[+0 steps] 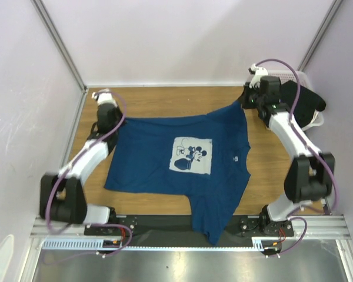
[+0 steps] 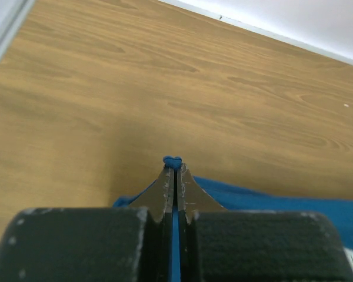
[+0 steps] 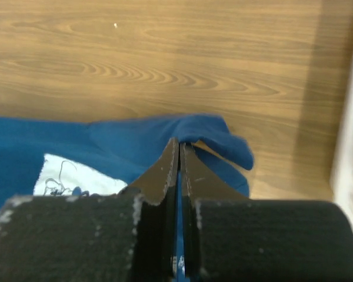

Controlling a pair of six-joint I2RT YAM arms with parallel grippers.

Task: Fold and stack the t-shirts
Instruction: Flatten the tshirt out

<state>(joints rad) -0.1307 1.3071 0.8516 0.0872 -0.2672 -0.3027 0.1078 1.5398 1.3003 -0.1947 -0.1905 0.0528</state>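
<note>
Pale walls (image 1: 165, 41) box in the wood table (image 1: 165, 97) on three sides. The blue shirt (image 1: 147, 158) lies spread on it, print (image 1: 192, 155) up. From the print, my left end effector (image 2: 174, 167) is off to the far left and my right end effector (image 3: 179, 147) to the far right. Each is clenched on a far corner of the blue shirt, and a nub of cloth shows past the left tips. The edge strung between them runs left to right beyond the print, so the cloth lies toward me from both grips, and neither side is plainly nearer. Near-right of the print a flap hangs off the table's front edge onto the dark rail (image 1: 159, 222). I judge the next move to be a joint one: carry that far edge away from me, both sides level. Bare wood beyond the print gives room enough. Far right of the print a basket (image 1: 309, 76) holds a black shirt (image 1: 306, 101), so my right side wants care.
</note>
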